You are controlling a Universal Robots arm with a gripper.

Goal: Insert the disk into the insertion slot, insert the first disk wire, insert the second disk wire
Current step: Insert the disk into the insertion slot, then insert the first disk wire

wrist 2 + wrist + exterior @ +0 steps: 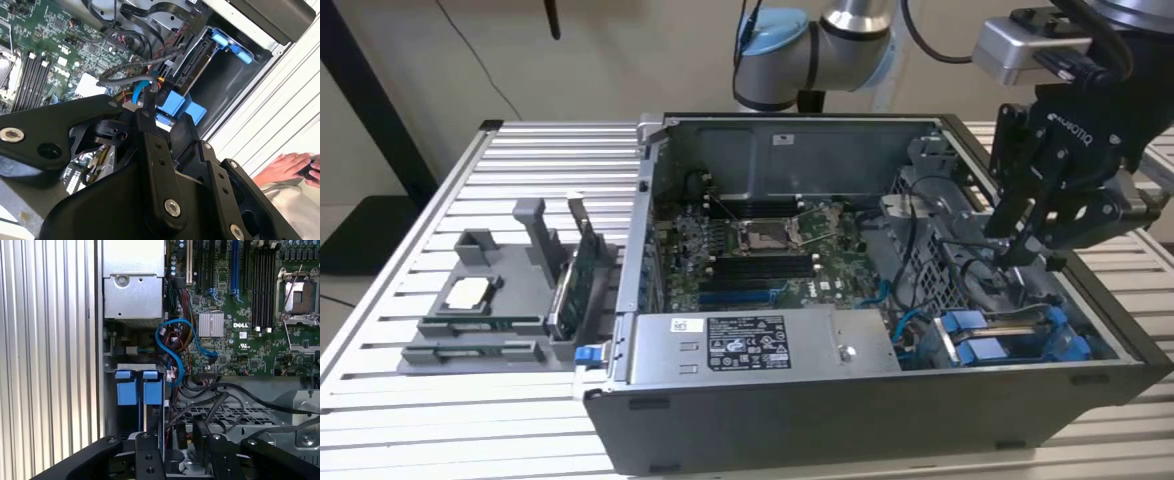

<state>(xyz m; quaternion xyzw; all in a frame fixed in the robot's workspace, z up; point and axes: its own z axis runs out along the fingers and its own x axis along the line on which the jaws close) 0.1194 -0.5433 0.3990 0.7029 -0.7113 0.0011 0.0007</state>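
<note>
The disk [139, 388] sits inside the insertion slot [111, 390], its two blue carrier tabs facing out beside the case wall. In the exterior view the disk [977, 338] lies in the slot [1070, 346] at the case's near corner on that view's right. My gripper [1023, 258] hangs just above that corner. In the first wrist view my gripper [175, 434] is open with nothing gripped. A thin blue wire [172, 352] loops beside the tabs, and the same blue wire [141, 89] passes close to one fingertip [146, 111]. Black wires [225, 390] cross under the fingers.
The silver power-supply box [747, 342] fills the case's front. The motherboard [761, 245] lies behind it. A grey parts holder [494, 300] stands outside the case on the exterior view's left. A person's hand [287, 167] rests beyond the table's edge.
</note>
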